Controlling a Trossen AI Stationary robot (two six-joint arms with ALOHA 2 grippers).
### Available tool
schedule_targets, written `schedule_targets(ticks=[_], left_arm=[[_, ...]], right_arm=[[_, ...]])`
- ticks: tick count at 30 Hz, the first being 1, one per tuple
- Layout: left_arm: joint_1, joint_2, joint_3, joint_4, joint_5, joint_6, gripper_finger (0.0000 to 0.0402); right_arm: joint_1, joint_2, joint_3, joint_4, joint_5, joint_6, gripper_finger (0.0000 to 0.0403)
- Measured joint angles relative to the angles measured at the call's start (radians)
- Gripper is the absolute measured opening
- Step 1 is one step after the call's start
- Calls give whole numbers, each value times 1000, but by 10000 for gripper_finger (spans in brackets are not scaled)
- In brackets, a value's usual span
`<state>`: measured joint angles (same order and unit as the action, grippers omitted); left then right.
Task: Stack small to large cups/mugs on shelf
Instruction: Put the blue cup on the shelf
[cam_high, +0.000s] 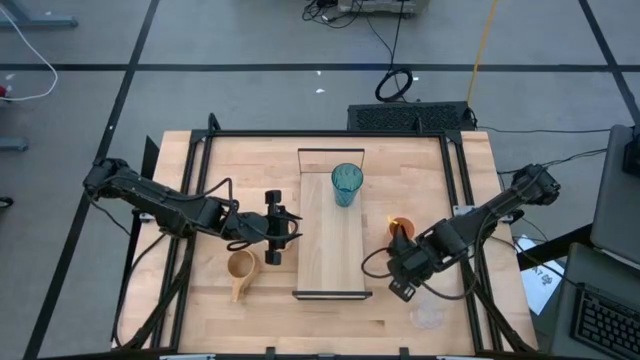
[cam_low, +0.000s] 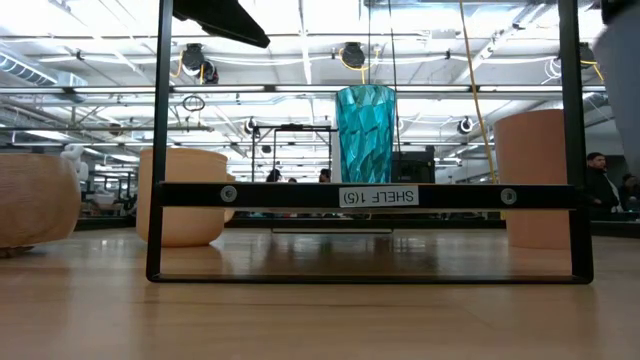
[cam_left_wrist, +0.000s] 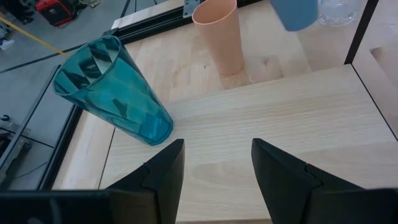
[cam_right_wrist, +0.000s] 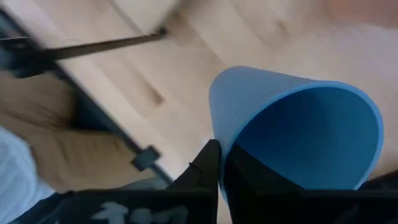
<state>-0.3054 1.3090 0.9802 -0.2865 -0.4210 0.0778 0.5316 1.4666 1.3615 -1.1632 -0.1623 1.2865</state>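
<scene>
The right gripper (cam_right_wrist: 221, 165) is pinching the rim of the blue cup (cam_right_wrist: 298, 130), fingers clamped tight with the cup wall squeezed between them, one finger inside the cup and one outside. In the right wrist view the cup's open mouth is facing the camera with the wooden tabletop (cam_right_wrist: 205, 43) behind it. From overhead that gripper (cam_high: 405, 262) is sitting off the shelf's right side, around 4 o'clock from the shelf's middle, and the cup itself is hidden under the arm there. The orange cup (cam_high: 401, 226) is standing just beside it, toward 12 o'clock from the gripper.

The left gripper (cam_left_wrist: 216, 163) is hanging with its fingers partly open, gripping nothing, just bare shelf board showing between them. Overhead it's (cam_high: 287, 228) sitting at the shelf's left edge, about 9 o'clock from the board's centre.

The shelf (cam_high: 330, 250) is lying lengthwise in the middle of the table, and the teal tumbler (cam_high: 346, 184) is standing upright on it toward the 12 o'clock end. The tan handled mug (cam_high: 241, 268) is on the tabletop off at 8 o'clock from the shelf, and the tiny clear glass (cam_high: 428, 317) is down at 5 o'clock, near the table's front edge.
</scene>
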Motion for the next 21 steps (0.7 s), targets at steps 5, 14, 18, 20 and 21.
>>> schedule_targets(ticks=[5,14,18,20,21], left_arm=[[0,0,0,0,0,6,189],[0,0,0,0,0,1,189],[0,0,0,0,0,-2,189],[0,0,0,0,0,-2,189],[0,0,0,0,0,-2,189]], right_arm=[[0,0,79,0,9,-52,1],[-12,0,122,-58,63,-143,1],[-22,0,122,-74,80,-169,0],[-27,-5,122,-77,79,-176,0],[-28,-9,122,-83,79,-177,0]])
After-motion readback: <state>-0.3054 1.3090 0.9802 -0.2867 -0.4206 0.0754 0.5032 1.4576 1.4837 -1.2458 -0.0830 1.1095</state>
